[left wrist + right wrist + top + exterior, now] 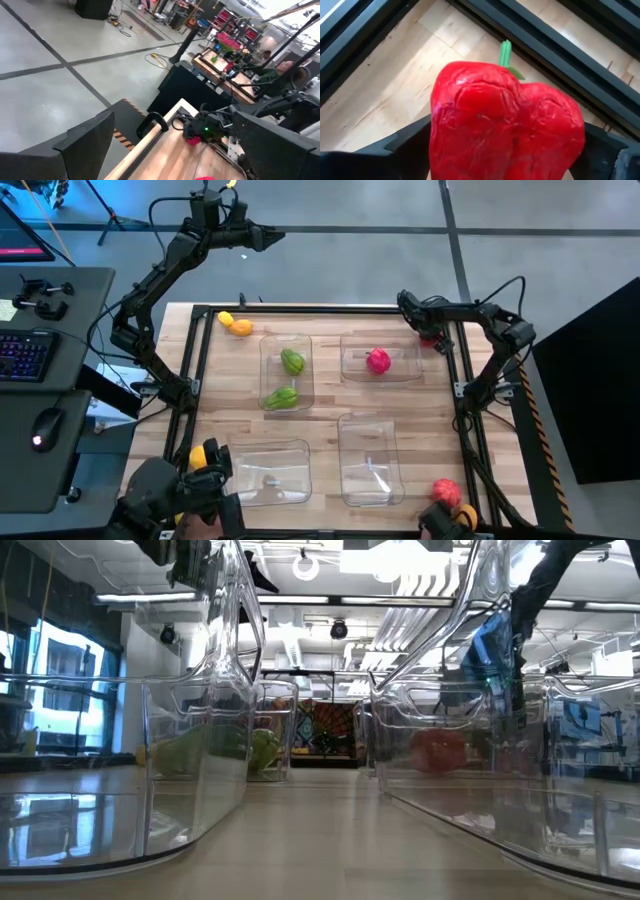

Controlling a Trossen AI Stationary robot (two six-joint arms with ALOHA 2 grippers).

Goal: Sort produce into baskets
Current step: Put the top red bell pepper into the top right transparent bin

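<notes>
At the table's (330, 415) far right corner, we see the right gripper (506, 150) with its fingers spread wide around a red pepper (505, 125) — the pepper sits between them, against the wood. The left gripper (170, 145) hangs open and empty beyond the far left edge — two green pieces (287, 380) lie in one basket (287, 368).

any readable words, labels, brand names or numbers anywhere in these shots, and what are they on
No text reads clearly in any view.
The keyboard keys on the side desk: too small to read.
The red pepper and the clear baskets: no labels or print visible.
Signs and screens in the room behind, in the low and left wrist views: too blurred to read.
</notes>
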